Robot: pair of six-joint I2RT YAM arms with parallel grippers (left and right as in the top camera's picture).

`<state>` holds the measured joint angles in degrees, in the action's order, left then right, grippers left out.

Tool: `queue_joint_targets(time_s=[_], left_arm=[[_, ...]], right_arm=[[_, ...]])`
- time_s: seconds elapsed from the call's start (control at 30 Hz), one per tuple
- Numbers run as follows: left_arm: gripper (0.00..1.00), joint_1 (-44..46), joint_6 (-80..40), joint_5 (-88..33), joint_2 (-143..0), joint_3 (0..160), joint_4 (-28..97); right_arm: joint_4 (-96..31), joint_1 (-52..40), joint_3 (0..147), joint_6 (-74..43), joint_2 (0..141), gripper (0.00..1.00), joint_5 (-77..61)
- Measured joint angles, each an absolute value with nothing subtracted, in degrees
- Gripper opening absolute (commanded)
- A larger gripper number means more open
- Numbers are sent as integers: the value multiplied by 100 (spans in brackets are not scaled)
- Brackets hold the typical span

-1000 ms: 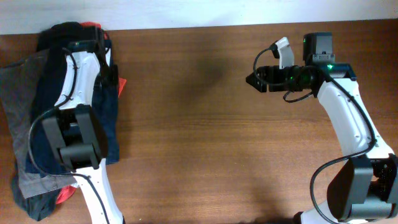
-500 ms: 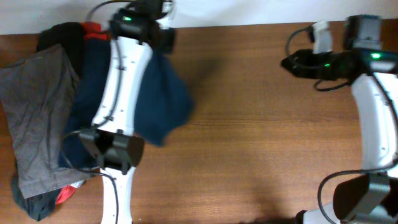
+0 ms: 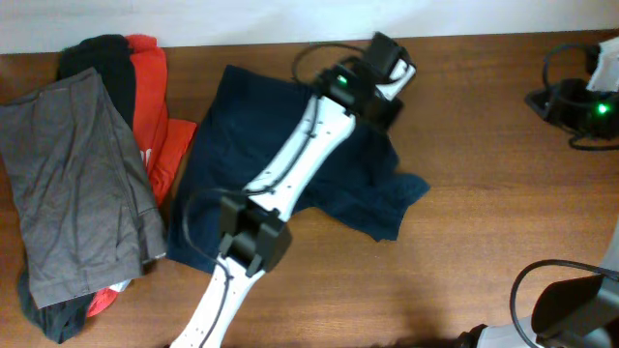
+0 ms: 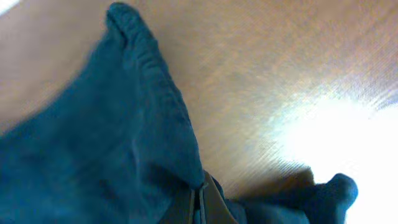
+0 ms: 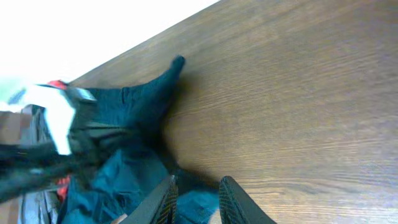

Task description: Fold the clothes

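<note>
Navy shorts (image 3: 232, 126) lay rumpled mid-surface, one edge pinched in the left tool (image 4: 200, 202), pressed together on the cloth; judged as spreading them for folding. Right tool (image 5: 196, 190) was mostly shut, empty, well right of the shorts. Other garments (image 3: 77, 193) were piled left of the shorts. Surface (image 3: 464, 251) was brown wood, with a white band (image 3: 193, 19) beyond.

My left arm (image 3: 290, 164) stretches out long and slantwise, from the near side up toward the far right. My left fingers (image 4: 214, 208) are pressed together on a fold of the shorts (image 4: 112, 143). My right arm (image 3: 580, 104) sits at the far right edge, its right fingers (image 5: 235, 198) parted.
</note>
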<state>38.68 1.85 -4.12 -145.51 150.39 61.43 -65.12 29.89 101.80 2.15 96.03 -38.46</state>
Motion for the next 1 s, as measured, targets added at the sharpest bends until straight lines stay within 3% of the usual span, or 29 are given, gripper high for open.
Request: queue_joint_targets(time_s=[0.03,0.13,0.2,0.3,0.43,0.63,0.77,1.0], left_arm=[[16,3938,152,-454,-14691,15039,6010],[84,4066,102,-604,-14910,15039,5758],[99,4086,80,-679,-14916,15089,5566],[99,4018,40,-727,-14916,15528,5645],[99,3564,1,-773,-14914,16837,6324],[99,2261,-126,-799,-14713,17941,7686],[99,1566,-137,-906,-14711,17908,8458],[99,1168,-134,-991,-14711,17904,8746]], right_arm=[[-6514,3030,10180,215,9603,28,-3848],[-6514,3089,10180,215,9603,29,-3848],[-6517,3089,10180,215,9603,36,-3848],[-6554,3094,10180,215,9603,39,-3848],[-7105,2978,10184,489,9603,62,-3844],[-7592,2062,9308,1555,9583,64,-3710],[-6501,1664,7889,1605,9555,64,-3640],[-4152,1623,5822,239,9583,64,-3719]])
